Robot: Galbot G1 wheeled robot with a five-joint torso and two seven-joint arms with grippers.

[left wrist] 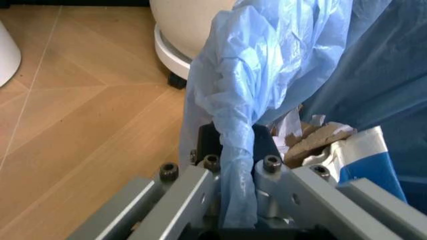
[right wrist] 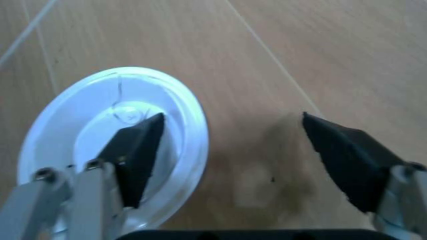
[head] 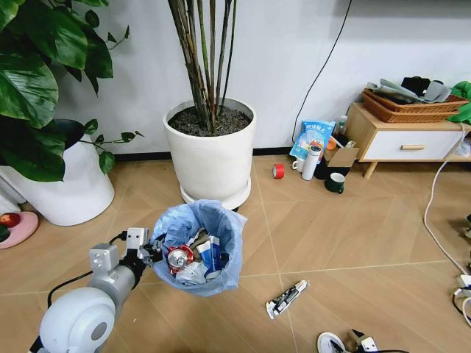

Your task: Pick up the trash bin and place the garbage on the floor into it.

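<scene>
On the floor (head: 353, 235) before the large white plant pot (head: 212, 151) is the trash bin (head: 197, 246), lined with a light-blue bag (left wrist: 267, 65). The left gripper (head: 156, 251) is at the bin's near-left rim, fingers pressed together on the rim and bag; the left wrist view shows the bag film pinched between the metal fingers (left wrist: 200, 185). Whether the bin rests on the boards or is lifted clear cannot be told. Inside it lie a red crushed piece (head: 179, 257), a blue-white wrapper (head: 211, 256) and crumpled white paper (head: 193, 273); brown scraps (left wrist: 313, 140) appear in the left wrist view.

Garbage on the floor: a black-white tube wrapper (head: 285, 298), right of the bin and apart from it, and a white round lid (right wrist: 117, 150) near the lower edge of the head view. The right gripper (right wrist: 227, 150) is low over the lid, fingers spread wide: one black fingertip (right wrist: 137, 150) over the lid's centre, the other over bare flooring beside it. Contact with the lid cannot be determined.

A red tape roll (head: 278, 170), a white bottle (head: 312, 162) and a dark mug (head: 335, 182) are near the wall.
</scene>
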